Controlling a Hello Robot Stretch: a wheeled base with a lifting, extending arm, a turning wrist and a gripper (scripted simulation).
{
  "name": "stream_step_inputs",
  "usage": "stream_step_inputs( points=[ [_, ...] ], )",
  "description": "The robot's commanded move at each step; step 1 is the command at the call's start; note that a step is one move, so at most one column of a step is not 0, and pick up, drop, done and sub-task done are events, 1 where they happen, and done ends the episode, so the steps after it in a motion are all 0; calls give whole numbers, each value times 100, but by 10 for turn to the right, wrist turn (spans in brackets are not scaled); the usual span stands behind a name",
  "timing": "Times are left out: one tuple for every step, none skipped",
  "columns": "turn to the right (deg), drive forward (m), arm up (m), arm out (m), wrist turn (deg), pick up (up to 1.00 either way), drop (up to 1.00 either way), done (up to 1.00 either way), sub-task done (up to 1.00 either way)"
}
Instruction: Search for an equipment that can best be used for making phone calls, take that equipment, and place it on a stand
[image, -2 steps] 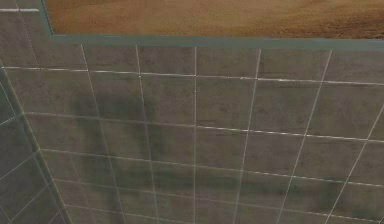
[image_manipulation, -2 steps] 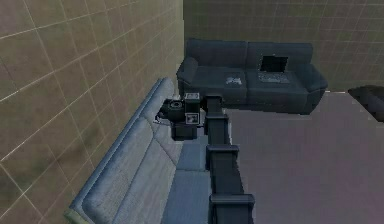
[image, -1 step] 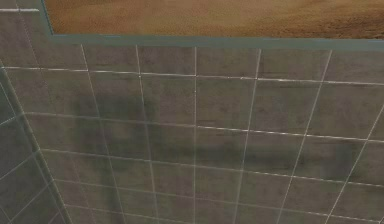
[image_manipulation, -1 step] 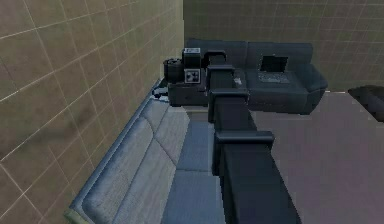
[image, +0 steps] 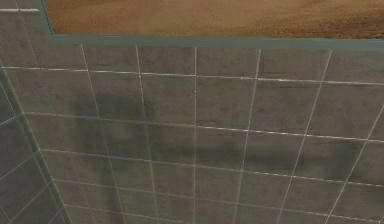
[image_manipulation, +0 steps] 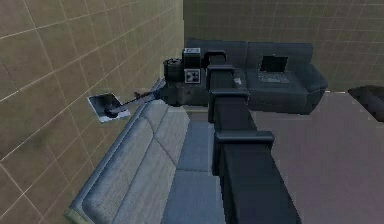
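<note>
Arm (image_manipulation: 240, 150) above sofa (image_manipulation: 140, 168), end effector (image_manipulation: 125, 101) by tiled wall (image_manipulation: 60, 60)

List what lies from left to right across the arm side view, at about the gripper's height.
tiled wall → small pale flat thing → gripper → arm → dark flat thing on the far sofa → dark shape at the right edge

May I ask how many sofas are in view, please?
2: a pale blue sofa along the tiled wall at lower left; a darker sofa farther out, partly behind the arm. Others may be hidden.
</note>
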Motion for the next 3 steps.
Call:
stream_step_inputs(
  points=[
    [0, 0, 0, 0, -450, 0, 0, 0, 0],
    [0, 0, 0, 0, -300, 0, 0, 0, 0],
    [0, 0, 0, -28, 0, 0, 0, 0, 0]
  ],
)
